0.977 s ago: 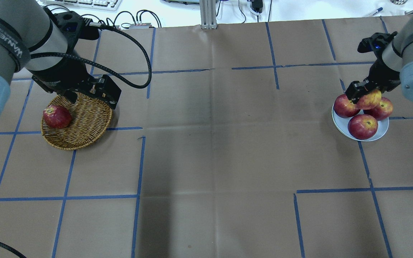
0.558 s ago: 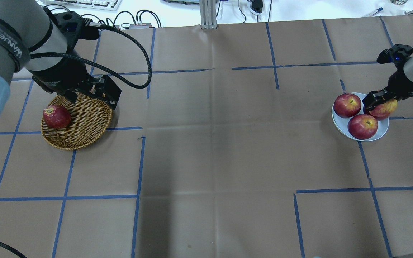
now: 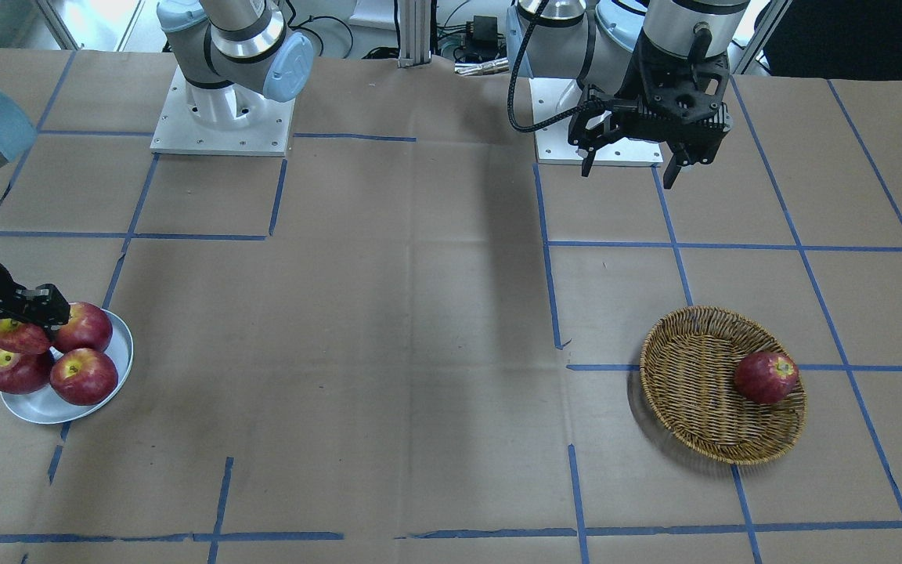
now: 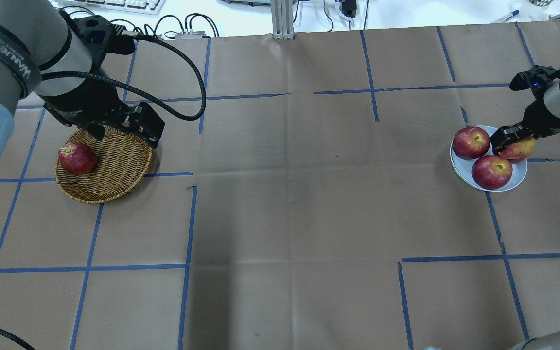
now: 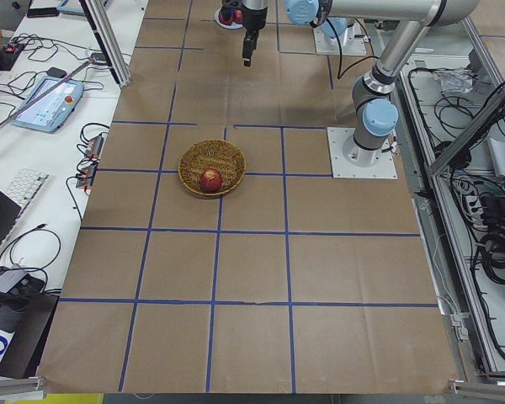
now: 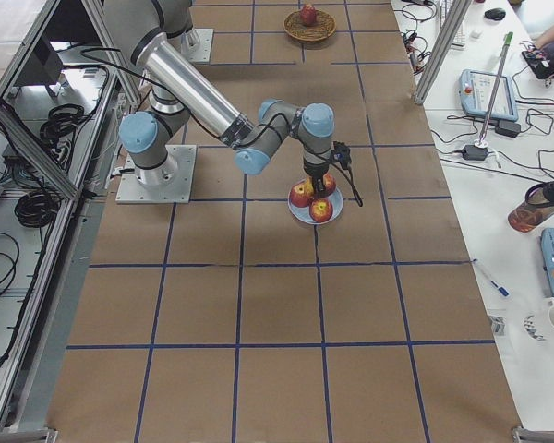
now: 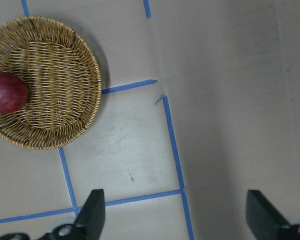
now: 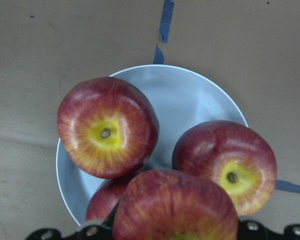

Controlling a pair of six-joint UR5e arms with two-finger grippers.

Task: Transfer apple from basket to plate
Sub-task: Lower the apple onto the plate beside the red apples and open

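Note:
My right gripper (image 4: 509, 142) is shut on the apple (image 4: 520, 148), streaky red with yellow. It holds it low over the right side of the plate (image 4: 457, 164), on top of another apple there. The right wrist view shows the held apple (image 8: 177, 205) above the plate (image 8: 190, 100). The wicker basket (image 4: 117, 170) lies at the left and holds one dark red apple (image 4: 77, 158). My left gripper (image 4: 127, 136) is open and empty, hovering high over the table to the right of the basket. In the left wrist view the basket (image 7: 55, 85) is at the upper left.
Two more apples (image 4: 471, 142) (image 4: 491, 171) lie in full view on the plate; a third is mostly hidden under the held one. The front-facing view shows three plate apples, one of them (image 3: 83, 374) nearest the front. Brown paper with blue tape lines covers the table.
My right gripper has carried the apple to the right and down, from over the plate's back to low over its right side. The left arm has not moved.

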